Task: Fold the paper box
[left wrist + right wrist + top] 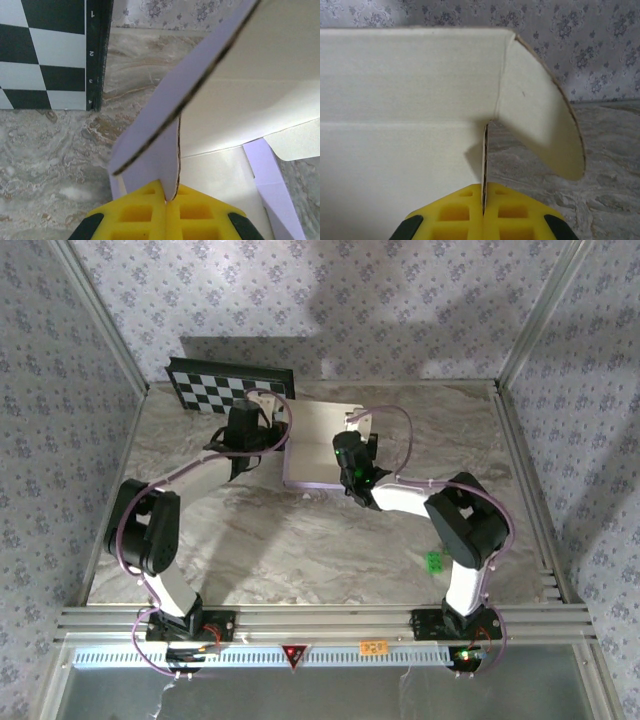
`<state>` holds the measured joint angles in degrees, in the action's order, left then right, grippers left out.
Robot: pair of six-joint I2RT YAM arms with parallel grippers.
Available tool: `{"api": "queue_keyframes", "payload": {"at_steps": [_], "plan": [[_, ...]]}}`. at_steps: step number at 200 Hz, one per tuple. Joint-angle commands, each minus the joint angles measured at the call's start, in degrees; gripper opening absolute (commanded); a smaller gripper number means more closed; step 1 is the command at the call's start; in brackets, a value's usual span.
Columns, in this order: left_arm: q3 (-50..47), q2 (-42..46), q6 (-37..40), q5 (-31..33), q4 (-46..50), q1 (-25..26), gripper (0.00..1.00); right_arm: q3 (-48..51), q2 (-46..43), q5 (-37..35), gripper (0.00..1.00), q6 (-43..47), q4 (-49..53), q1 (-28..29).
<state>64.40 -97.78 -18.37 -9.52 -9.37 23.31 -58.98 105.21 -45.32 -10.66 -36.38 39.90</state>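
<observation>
On the marbled worktop [300, 550], toward its back middle, the paper box [312, 445] lies partly formed between the two arms. It looks light, made of thin corrugated card: stiff across the panels, yielding at the creases and easily dented, so side-wall edges near a crease suit best. The left gripper [166, 197] is pinched onto one upright side wall, and the right gripper [484, 197] onto the opposite wall.
</observation>
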Motion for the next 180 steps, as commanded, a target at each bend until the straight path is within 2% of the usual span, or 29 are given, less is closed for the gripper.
{"api": "queue_keyframes", "payload": {"at_steps": [1,52,90,129,180], "plan": [[2.4,-1.2,-1.5,-5.7,-6.9,1.5,0.06,-1.8,2.8,1.8,0.00,4.0,-7.5,1.6],[-4.7,-0.3,-1.6,-5.7,-11.8,1.6,0.05,3.1,4.6,-0.3,0.00,1.9,-10.8,3.0],[-10.7,1.5,-3.0,-5.4,-16.5,1.7,0.05,6.6,5.6,-2.9,0.00,6.0,-17.9,4.7],[-14.8,3.9,-2.1,-4.0,-17.3,2.6,0.05,9.6,6.6,-5.5,0.00,9.4,-24.2,6.6],[-21.6,7.8,-1.2,1.0,-17.1,3.8,0.05,14.1,7.9,-8.2,0.00,12.3,-31.9,9.2]]}}
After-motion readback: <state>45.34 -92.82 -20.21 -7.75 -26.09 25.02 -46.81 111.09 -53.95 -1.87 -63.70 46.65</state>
